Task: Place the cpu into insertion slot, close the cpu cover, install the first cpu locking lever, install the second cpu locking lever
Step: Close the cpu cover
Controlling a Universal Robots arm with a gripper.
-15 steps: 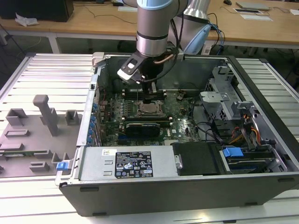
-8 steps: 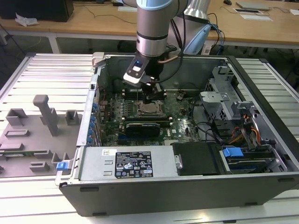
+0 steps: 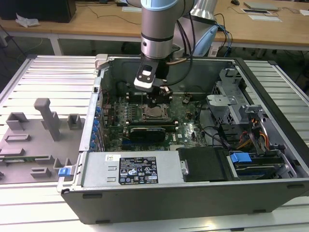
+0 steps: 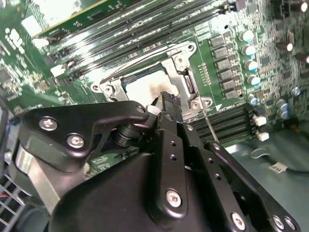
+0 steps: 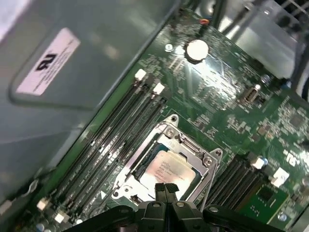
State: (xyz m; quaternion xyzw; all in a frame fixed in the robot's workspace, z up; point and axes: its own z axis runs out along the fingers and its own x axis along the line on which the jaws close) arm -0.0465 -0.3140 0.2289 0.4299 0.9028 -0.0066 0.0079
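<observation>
Over on the exterior view's left, a grey plate (image 3: pixel 29 145) with a few grey blocks lies on the ribbed table (image 3: pixel 48 72), right beside the open case (image 3: pixel 145 203). Moving across, the arm (image 3: pixel 157 24) drops straight down into the case about mid-board. The gripper (image 5: pixel 166 187) hangs right over the slot (image 5: pixel 143 166). The fingers are pressed together with nothing between them. The tips sit just above one edge of the socket, and I honestly can't tell if they're touching it.

The cpu (image 5: pixel 170 171) is already sitting in the slot. Its pale top shows through the window of the cover (image 5: pixel 206 158), which looks to be lying flat around it. A thin wire lever (image 5: pixel 206 188) runs along one side of the cover, but I can't tell whether it's hooked. In the first wrist view, memory slots (image 5: pixel 120 130) run alongside the socket.

Back in the exterior view, a black card (image 3: pixel 152 131) lies just on the camera side of the slot, and the labelled PSU (image 3: pixel 130 169) is nearer still. Further right is the metal drive cage (image 3: pixel 227 101), then a blue tab (image 3: pixel 240 158) and a bundle of cables (image 3: pixel 256 135) by the case's near right corner.
</observation>
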